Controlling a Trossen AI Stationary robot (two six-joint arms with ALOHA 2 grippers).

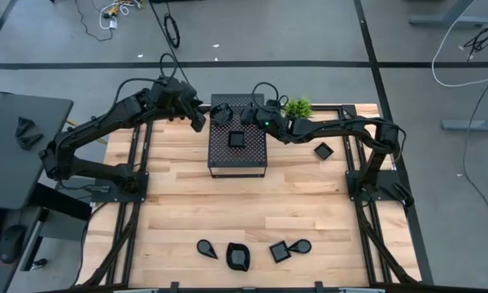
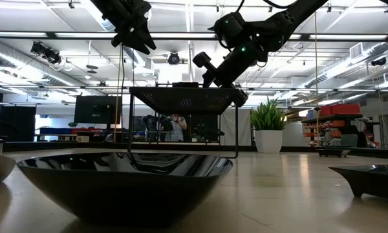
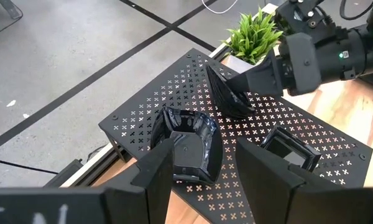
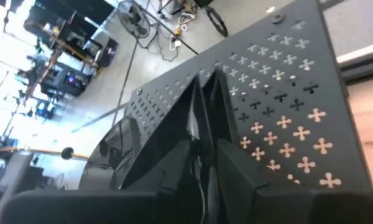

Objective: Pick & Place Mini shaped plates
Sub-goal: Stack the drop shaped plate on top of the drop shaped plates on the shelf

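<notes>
On the far middle of the table stands the black perforated box (image 1: 237, 155). On its top lie a square mini plate (image 1: 236, 138) and a rounded mini plate (image 3: 186, 140). My left gripper (image 3: 224, 168) hangs open above that rounded plate, well clear of the box top in the low view. My right gripper (image 3: 264, 78) reaches over the box's right edge, shut on a third mini plate (image 3: 227, 93) that stands tilted on edge. Several more plates (image 1: 237, 256) lie along the table's near edge, and one (image 1: 323, 150) lies right of the box. My right gripper pinches the mini plate's upper rim (image 4: 202, 118) between its two fingers, coming in slanting down from the table's right side. The plate stands steeply tilted, and its lower edge (image 3: 233, 112) rests on the perforated box top.
A small green potted plant (image 1: 298, 107) stands at the far edge, just right of the box and close behind my right arm. The wooden tabletop between the box and the near row of plates is bare. One plate (image 2: 126, 181) lies right in front of the low camera.
</notes>
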